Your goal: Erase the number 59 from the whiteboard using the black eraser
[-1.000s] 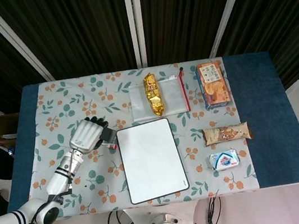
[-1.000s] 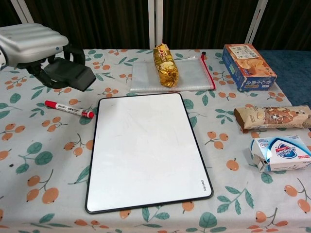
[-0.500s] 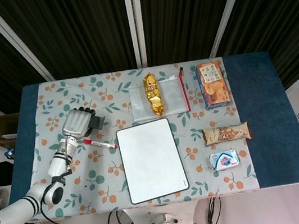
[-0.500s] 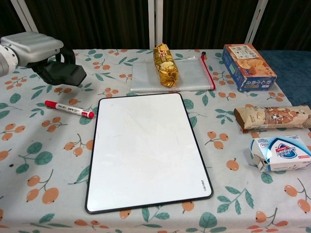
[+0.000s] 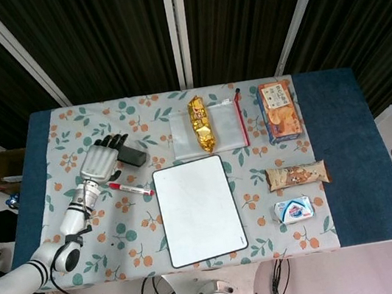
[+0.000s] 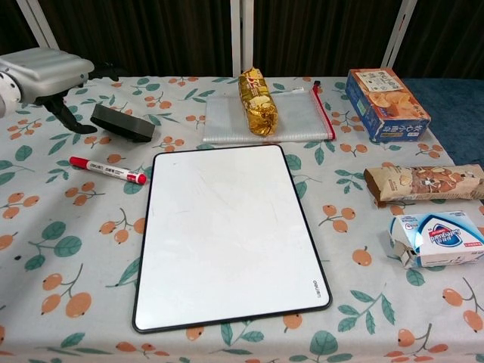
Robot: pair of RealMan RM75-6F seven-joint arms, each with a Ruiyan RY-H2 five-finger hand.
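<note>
Black eraser [image 6: 119,123] lies flat on bench, up-left of the wiped-clean whiteboard [image 6: 227,231]. Looks light, rigid-backed, soft-padded; grip across long sides. Left hand [image 6: 47,66] just beside it, fingers spread, holding nothing. Right hand unseen.

Snacks, pouch and marker on a floral cloth.

Just below and right of the left hand [image 5: 97,165]: red marker [image 6: 107,171], lying flat on the floral tablecloth [image 6: 68,249]. Further right of that hand, at the same depth: clear zip pouch [image 6: 299,119] with a red zipper edge, gold snack packet [image 6: 257,100] resting on its left part. Far right of the hand: orange biscuit box [image 6: 386,103] at the back, brown wrapped bar [image 6: 425,182] nearer, blue-and-white packet [image 6: 437,237] nearest. Blue table surface [image 5: 348,153] showing beyond the cloth's right edge.
</note>
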